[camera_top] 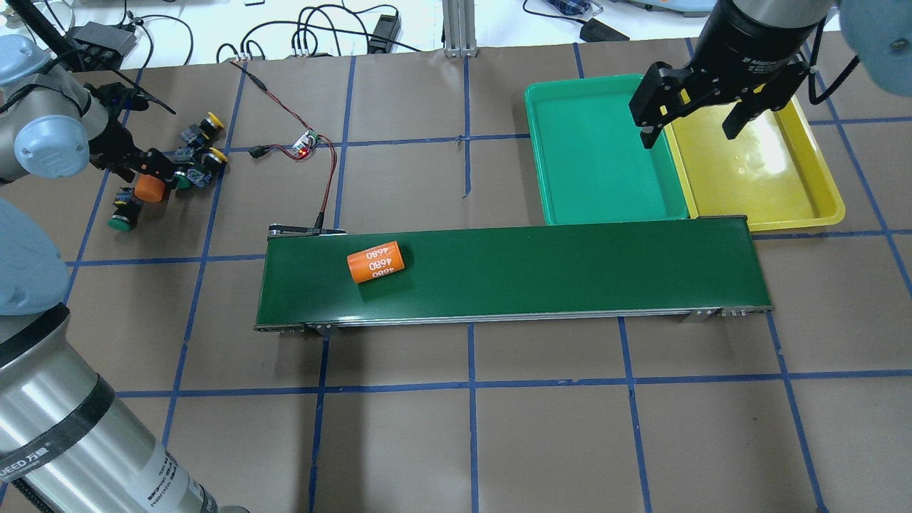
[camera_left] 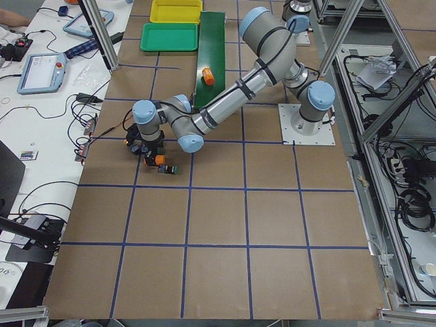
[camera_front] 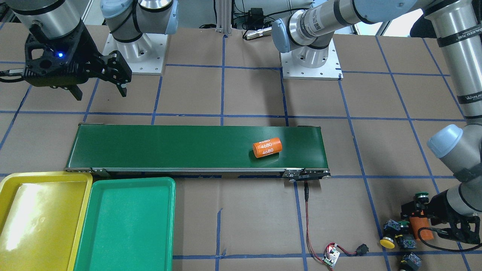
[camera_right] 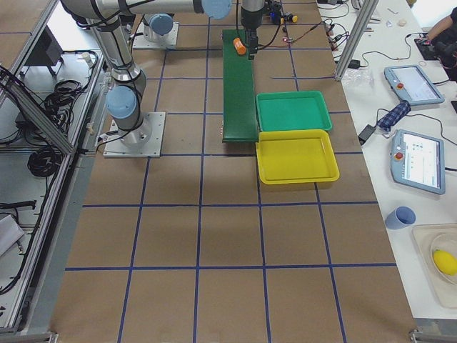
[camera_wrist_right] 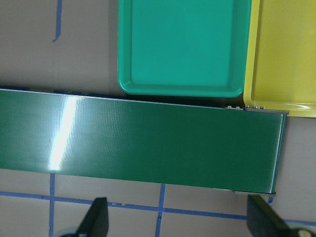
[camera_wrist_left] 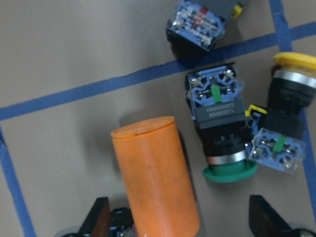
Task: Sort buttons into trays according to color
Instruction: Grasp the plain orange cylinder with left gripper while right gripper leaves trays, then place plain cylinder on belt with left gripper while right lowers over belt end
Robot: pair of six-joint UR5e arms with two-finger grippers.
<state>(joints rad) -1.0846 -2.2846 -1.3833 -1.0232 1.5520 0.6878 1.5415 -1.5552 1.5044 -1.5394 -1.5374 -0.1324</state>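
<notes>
Buttons [camera_front: 387, 242] on table [camera_front: 244, 226], well apart from trays [camera_front: 128, 226]

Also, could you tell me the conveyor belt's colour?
Dark green; the belt shows best in the overhead exterior view.

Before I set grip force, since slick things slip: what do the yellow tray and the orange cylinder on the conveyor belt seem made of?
Shallow yellow tray: likely moulded plastic, glossy; a bright glare patch shows on its floor. Orange cylinder marked 4680: matte, no glare, white print; plastic or a wrapped sleeve, cannot tell.
</notes>
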